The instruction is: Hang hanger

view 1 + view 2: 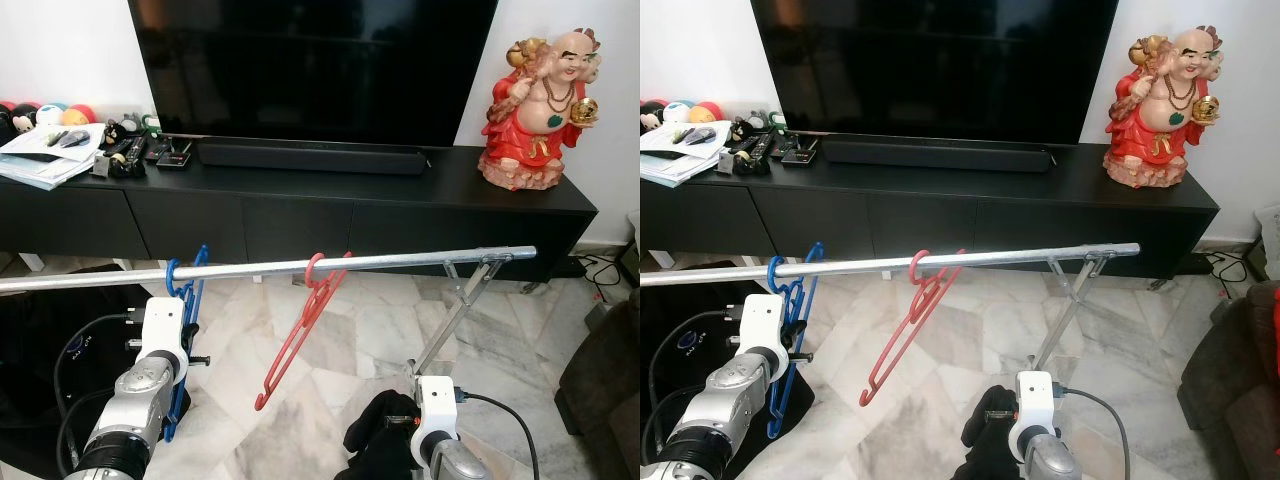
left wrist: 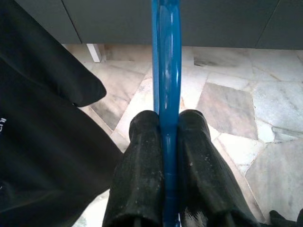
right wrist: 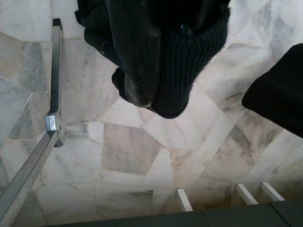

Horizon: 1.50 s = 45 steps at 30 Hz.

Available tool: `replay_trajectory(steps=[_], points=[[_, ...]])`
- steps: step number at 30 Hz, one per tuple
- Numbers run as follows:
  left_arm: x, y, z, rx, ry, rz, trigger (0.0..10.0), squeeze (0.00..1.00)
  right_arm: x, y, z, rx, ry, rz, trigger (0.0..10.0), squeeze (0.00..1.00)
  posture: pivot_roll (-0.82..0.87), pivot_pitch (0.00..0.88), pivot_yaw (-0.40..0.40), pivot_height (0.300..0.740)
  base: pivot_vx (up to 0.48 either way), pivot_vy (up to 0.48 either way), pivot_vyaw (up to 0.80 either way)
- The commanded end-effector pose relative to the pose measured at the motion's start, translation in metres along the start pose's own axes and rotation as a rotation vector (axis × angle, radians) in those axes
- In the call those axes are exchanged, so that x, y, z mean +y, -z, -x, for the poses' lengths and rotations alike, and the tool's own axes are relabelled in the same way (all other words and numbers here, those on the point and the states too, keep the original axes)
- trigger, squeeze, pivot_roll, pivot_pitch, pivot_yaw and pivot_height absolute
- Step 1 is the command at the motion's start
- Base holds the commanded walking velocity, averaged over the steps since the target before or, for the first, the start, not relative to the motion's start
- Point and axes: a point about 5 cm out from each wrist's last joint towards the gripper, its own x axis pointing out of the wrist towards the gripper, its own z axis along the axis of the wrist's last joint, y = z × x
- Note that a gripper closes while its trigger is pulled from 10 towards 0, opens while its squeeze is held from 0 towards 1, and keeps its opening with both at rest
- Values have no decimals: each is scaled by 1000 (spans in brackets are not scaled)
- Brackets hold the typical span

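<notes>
A blue hanger (image 1: pixel 182 285) has its hook over the silver rail (image 1: pixel 400 262) near the rail's left end. My left gripper (image 2: pixel 166 119) is shut on its blue bar (image 2: pixel 166 66), just below the rail. A red hanger (image 1: pixel 300 335) hangs tilted from the middle of the rail, free of both grippers. My right gripper (image 1: pixel 385 435) is low, under the rail's right half and above the marble floor. In the right wrist view one black finger (image 3: pixel 137 61) lies against a black knitted cloth (image 3: pixel 194 56).
A black TV console (image 1: pixel 300 215) with a large TV stands behind the rail, and a red statue (image 1: pixel 535 110) sits on its right end. The rail's slanted stand leg (image 1: pixel 450 320) is at the right. A black shirt and cables lie at left, a dark seat (image 1: pixel 610 380) at right.
</notes>
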Motion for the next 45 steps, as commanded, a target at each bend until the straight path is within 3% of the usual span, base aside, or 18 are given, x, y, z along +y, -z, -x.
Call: replay_trajectory(steps=[1,5,10,15,22,26,32,33,34,35,36,37,39,40,43,45], points=[[-3,-1,-1,-3,2,-15,0,0,0,-3,0,-11,1,-3,10000,0,116,0,-18,740,0,0,0],[-4,1,0,-9,7,-7,0,0,0,-2,0,-9,1,-4,10000,0,116,0,-18,740,0,0,0],[-3,-9,3,-121,-15,-23,0,0,-2,0,1,-7,5,-5,10000,0,113,0,-20,740,0,0,0],[-2,-14,6,-166,-21,-47,0,0,-4,1,1,-5,10,-7,10000,0,116,0,-21,740,0,0,0],[0,-1,21,-175,5,-76,0,0,-4,2,2,-1,12,-7,10000,0,112,0,-21,740,0,0,0],[0,18,36,-149,32,-101,0,0,-4,3,2,1,12,-7,10000,0,114,0,-21,740,0,0,0],[5,36,44,-99,24,-118,0,0,-4,3,2,0,14,-9,10000,0,122,0,-19,740,0,0,0],[6,44,45,-67,29,-138,4078,0,-4,3,2,0,14,-8,10000,0,126,0,-20,740,0,0,0],[7,55,45,-25,37,-191,10000,0,-3,3,2,0,13,-9,10000,0,121,0,-18,740,0,0,0],[8,62,46,2,43,-229,10000,0,-3,3,2,0,12,-9,10000,0,121,0,-18,740,0,0,0],[12,81,47,89,38,-199,10000,0,-3,2,2,-1,12,-10,10000,0,121,0,-18,740,0,0,0],[12,81,47,89,38,-199,10000,0,-3,2,2,-1,12,-10,10000,0,121,0,-18,740,0,0,0],[15,111,51,228,22,-158,10000,0,-4,2,2,-5,19,-13,10000,0,121,0,-14,740,0,0,0],[15,111,51,228,22,-158,10000,0,-4,2,2,-5,19,-13,10000,0,121,0,-14,740,0,0,0],[18,145,65,381,-3,-174,10000,0,-5,2,2,-5,28,-14,10000,0,116,0,-10,740,0,0,0],[19,157,72,434,2,-207,10000,0,-6,2,2,-5,31,-14,10000,0,110,0,-9,740,0,0,0]])
